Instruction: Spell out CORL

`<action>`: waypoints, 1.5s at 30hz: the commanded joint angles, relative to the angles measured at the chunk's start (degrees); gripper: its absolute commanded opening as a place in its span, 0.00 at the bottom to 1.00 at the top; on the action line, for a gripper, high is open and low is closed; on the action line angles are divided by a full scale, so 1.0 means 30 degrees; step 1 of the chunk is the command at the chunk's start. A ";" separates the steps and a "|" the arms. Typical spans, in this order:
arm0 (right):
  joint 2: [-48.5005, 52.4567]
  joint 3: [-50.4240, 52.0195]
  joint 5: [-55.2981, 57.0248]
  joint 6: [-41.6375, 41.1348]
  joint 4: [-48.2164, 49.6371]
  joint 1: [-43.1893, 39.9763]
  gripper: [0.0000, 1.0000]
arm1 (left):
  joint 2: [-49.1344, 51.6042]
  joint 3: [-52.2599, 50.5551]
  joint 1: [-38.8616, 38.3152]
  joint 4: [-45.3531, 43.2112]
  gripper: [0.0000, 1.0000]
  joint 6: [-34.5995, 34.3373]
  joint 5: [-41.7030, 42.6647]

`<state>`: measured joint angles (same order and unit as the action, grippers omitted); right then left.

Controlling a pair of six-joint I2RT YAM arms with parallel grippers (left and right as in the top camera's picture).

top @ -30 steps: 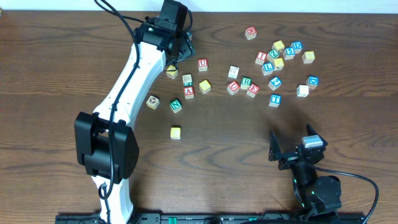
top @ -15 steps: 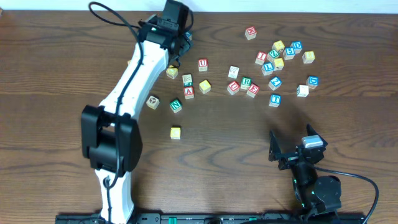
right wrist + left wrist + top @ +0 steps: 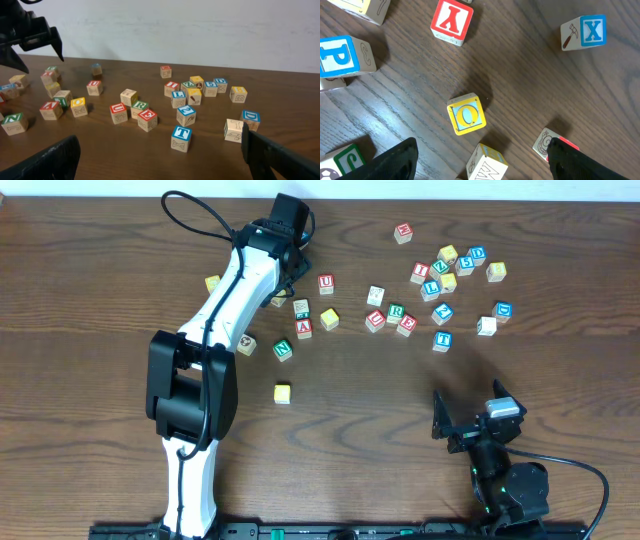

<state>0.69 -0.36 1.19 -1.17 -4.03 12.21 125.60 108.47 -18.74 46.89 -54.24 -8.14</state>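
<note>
My left gripper (image 3: 482, 155) is open and empty, low over the left group of cubes at the back of the table (image 3: 288, 260). A yellow cube with an O (image 3: 466, 114) lies just ahead of its fingers, and a W cube (image 3: 487, 162) sits between them. A plain yellow cube (image 3: 282, 392) stands alone near the front left. The white cube with a green R (image 3: 396, 312) and the blue L cube (image 3: 430, 288) sit in the right group; both also show in the right wrist view, R (image 3: 140, 106) and L (image 3: 178, 96). My right gripper (image 3: 470, 425) is open and empty at the front right.
Around the O lie a red-lettered cube (image 3: 452, 21), a blue X cube (image 3: 585, 32), a blue P cube (image 3: 340, 55) and a green S cube (image 3: 345, 159). A green N cube (image 3: 283, 349) and a blue T cube (image 3: 441, 339) stand nearer the front.
My left arm has swung its elbow to the right and its gripper has come down. A yellow cube at the far left is now uncovered. The right arm has not moved.
</note>
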 commanded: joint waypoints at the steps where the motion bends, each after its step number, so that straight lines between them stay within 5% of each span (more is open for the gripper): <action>1: -0.0102 0.0022 -0.0095 0.0197 -0.0087 -0.0131 0.99 | 0.0583 0.0240 0.0138 0.0211 0.82 -0.0255 -0.0532; 45: -0.0102 0.0022 -0.0095 0.0197 -0.0087 -0.0131 0.99 | 0.2463 0.0168 0.0138 0.0262 0.82 -0.0321 -0.1530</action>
<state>0.69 -0.36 1.19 -1.17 -4.03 12.21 132.68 108.47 -18.74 47.53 -54.26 -10.94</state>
